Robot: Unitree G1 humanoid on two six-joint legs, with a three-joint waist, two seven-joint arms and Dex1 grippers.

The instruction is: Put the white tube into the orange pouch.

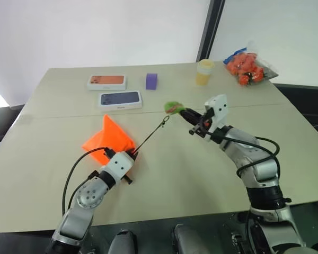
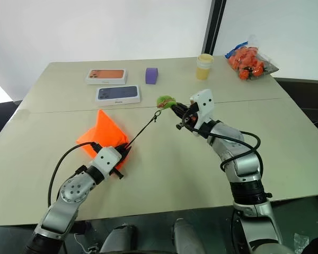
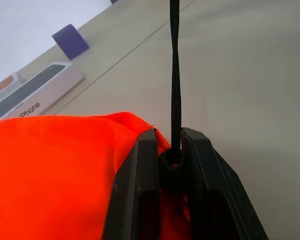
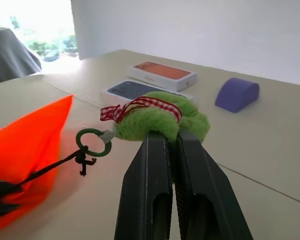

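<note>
We see the left gripper (image 3: 171, 165) clamping the orange pouch (image 1: 107, 138) at its drawstring (image 1: 151, 136); the right gripper (image 4: 172, 145) pinches the green charm (image 4: 160, 120), phone boxes (image 1: 120, 99) lying beyond.

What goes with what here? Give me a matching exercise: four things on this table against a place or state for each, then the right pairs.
Things:
1. green charm
2. orange pouch
3. pale yellow cup
4. purple block

Places or states:
A. pinched at its drawstring corner by the left gripper
B. beside the bag of orange fruit
C. clamped in the right gripper
D. just past the two phone boxes

Pairs: 1-C, 2-A, 3-B, 4-D
</note>
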